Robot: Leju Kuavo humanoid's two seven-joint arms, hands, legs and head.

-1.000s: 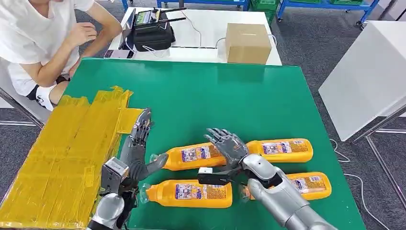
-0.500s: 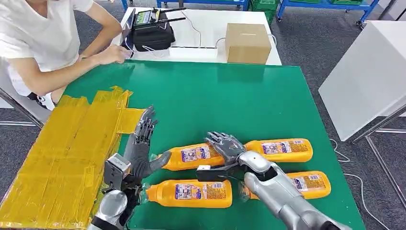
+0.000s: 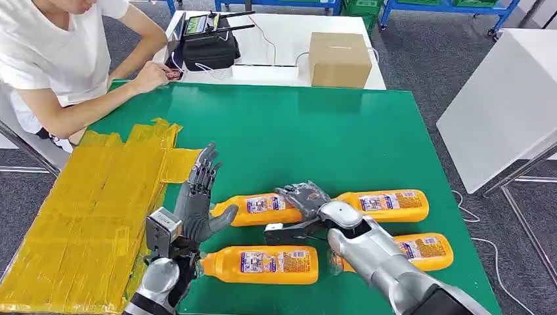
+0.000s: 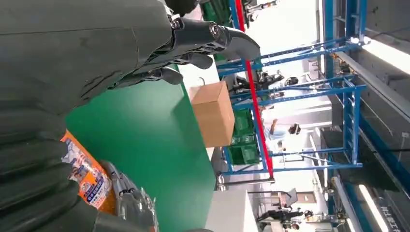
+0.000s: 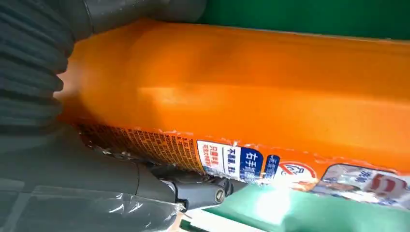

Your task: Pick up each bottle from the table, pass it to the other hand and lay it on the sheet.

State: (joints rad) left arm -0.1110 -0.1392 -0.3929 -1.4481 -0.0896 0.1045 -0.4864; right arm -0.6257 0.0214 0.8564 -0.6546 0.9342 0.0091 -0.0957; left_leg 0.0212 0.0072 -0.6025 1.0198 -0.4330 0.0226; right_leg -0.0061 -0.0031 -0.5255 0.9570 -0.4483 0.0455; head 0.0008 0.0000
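Item: bottle [image 3: 263, 209], orange, lying on the green table [image 3: 328, 131] near its front edge; my right hand [image 3: 305, 199] is wrapped around its body. Label [image 5: 232, 157] blue and white, print too small to read. Three more bottles lie close: one touching its base at 3 o'clock [image 3: 387, 205], one at 6 o'clock [image 3: 259, 264], one at 4 o'clock [image 3: 423, 252]. My left hand [image 3: 200, 203] at 9 o'clock, fingers spread, holding nothing. Yellow sheet [image 3: 85, 197] beyond it, along the left edge. Bare green toward 12 o'clock, then a cardboard box [image 3: 339, 58]. A person's hand [image 3: 152, 77] at 11 o'clock.
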